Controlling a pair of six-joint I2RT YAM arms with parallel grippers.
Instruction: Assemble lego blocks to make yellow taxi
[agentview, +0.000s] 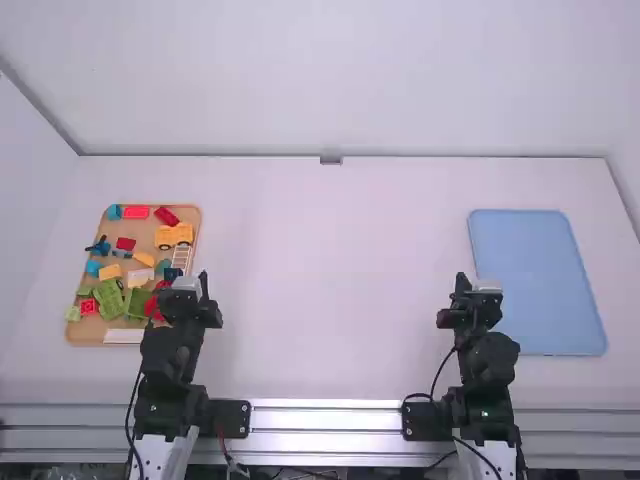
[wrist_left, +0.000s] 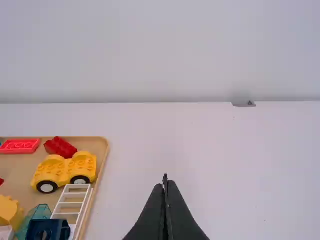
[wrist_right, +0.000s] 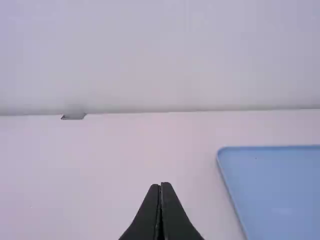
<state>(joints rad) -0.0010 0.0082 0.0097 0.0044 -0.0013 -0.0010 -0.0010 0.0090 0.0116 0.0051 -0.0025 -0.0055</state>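
High view: can see yellow toy car base (agentview: 174, 236) in tan tray (agentview: 140, 228) with jumbled lego blocks (agentview: 110, 295), pretty near left gripper (agentview: 204, 278). Also see right gripper (agentview: 461, 281) near blue tray (agentview: 535, 280).

Left wrist view: can spot jaws pressed together, plus car base upright just beside white ladder (wrist_left: 73, 204).

Right wrist view: same deal, see jaws pressed together.
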